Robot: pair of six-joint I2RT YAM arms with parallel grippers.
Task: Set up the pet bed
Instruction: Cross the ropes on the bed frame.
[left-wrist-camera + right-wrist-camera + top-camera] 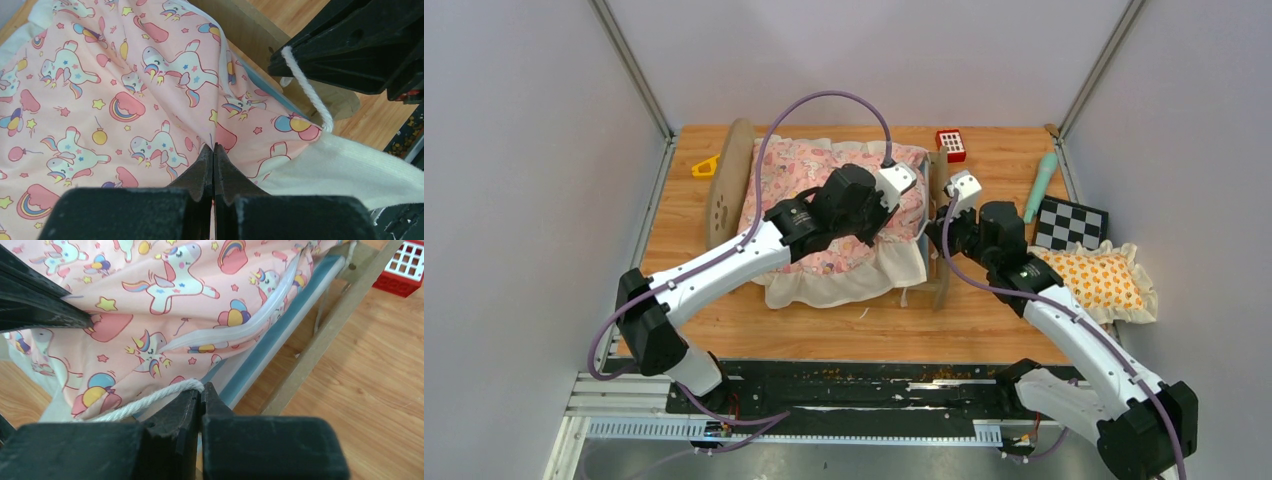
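The pet bed stands in the middle of the table, its wooden headboard (724,190) at the left. The pink unicorn quilt (824,175) is bunched over the striped mattress (270,340), and the white ruffle (844,285) hangs over the near side. My left gripper (214,146) is shut, pinching a fold of the quilt (125,100) near its right end. My right gripper (201,386) is shut on a white cord (145,399) that runs from the quilt's edge, beside the bed's footboard. In the top view the two grippers, left (902,222) and right (939,238), sit close together.
An orange-patterned frilled pillow (1104,280) lies at the right edge, behind it a checkerboard card (1071,222) and a teal stick (1039,185). A red block (951,145) sits behind the bed, a yellow piece (706,166) at the back left.
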